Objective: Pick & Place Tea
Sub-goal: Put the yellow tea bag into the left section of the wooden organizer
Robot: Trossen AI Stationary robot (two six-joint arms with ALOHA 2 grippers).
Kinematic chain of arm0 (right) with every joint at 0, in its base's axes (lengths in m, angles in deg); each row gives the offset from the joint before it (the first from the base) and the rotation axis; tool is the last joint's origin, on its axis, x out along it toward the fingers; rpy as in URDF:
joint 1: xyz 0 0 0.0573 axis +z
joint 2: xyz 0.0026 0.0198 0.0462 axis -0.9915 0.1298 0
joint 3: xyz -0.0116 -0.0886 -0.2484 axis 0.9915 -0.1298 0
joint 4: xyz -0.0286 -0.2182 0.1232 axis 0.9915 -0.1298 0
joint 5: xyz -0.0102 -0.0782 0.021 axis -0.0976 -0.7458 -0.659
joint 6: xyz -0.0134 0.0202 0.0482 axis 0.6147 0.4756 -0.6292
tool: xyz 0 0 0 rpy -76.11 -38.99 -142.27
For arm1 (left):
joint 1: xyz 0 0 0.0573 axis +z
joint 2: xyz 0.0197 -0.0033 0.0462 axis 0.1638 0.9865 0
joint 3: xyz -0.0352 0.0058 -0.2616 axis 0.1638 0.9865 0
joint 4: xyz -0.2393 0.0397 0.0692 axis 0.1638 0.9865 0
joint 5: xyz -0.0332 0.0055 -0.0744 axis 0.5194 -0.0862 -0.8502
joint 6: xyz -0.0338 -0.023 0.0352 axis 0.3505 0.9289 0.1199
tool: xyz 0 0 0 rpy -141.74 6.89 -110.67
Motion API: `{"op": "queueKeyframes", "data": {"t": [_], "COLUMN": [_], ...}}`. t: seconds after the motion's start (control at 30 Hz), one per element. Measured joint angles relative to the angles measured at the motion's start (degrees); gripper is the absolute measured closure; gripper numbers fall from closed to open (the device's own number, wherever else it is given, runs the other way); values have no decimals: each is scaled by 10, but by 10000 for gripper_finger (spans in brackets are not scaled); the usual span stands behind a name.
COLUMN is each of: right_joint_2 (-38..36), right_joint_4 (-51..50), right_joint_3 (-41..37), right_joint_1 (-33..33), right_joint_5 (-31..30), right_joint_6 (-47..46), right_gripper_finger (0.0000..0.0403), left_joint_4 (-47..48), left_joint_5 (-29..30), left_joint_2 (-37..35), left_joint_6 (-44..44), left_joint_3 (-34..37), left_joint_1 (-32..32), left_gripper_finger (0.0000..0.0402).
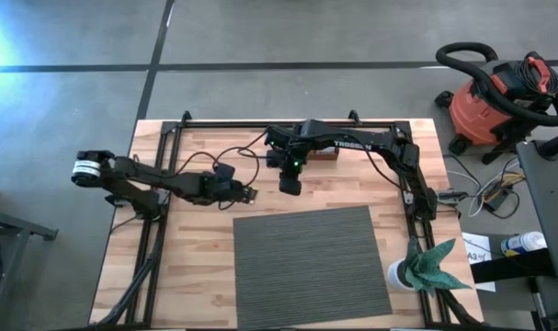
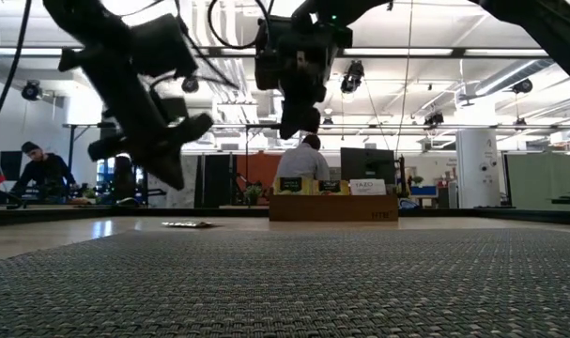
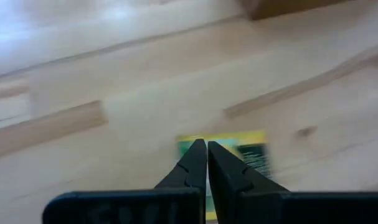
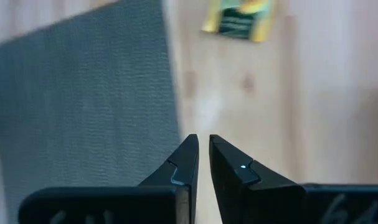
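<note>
Item: one tea sachet (image 3: 229, 149), yellow-green, which we find flat on the bare wood table (image 1: 196, 267), just off the grey mat (image 1: 306, 262). Left gripper (image 3: 207, 149): above it, jaws pressed together, empty. Right gripper (image 4: 203, 144): nearby, jaws nearly closed, empty. Wooden tray (image 2: 333, 207): table's far edge.

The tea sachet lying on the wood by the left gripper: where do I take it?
The sachet lies flat on the table, so come straight down and pinch one free edge. The left gripper hovers right at it, jaws shut: open first.
</note>
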Motion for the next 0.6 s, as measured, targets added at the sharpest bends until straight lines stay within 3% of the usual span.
{"op": "queueKeyframes", "data": {"t": [0.17, 0.33, 0.6], "right_joint_2": [0, 0, 0], "right_joint_4": [71, 165, 270], "right_joint_3": [-57, -123, -177], "right_joint_1": [18, 35, 40], "right_joint_5": [46, 45, 26], "right_joint_6": [-76, -148, -221], "right_gripper_finger": [364, 361, 310], "left_joint_4": [-25, -151, -288], "left_joint_5": [-44, -102, -126], "left_joint_2": [11, 14, 14], "left_joint_6": [-11, -26, 3], "left_joint_3": [37, 81, 176], "left_joint_1": [26, 33, 32], "left_gripper_finger": [391, 391, 391]}}
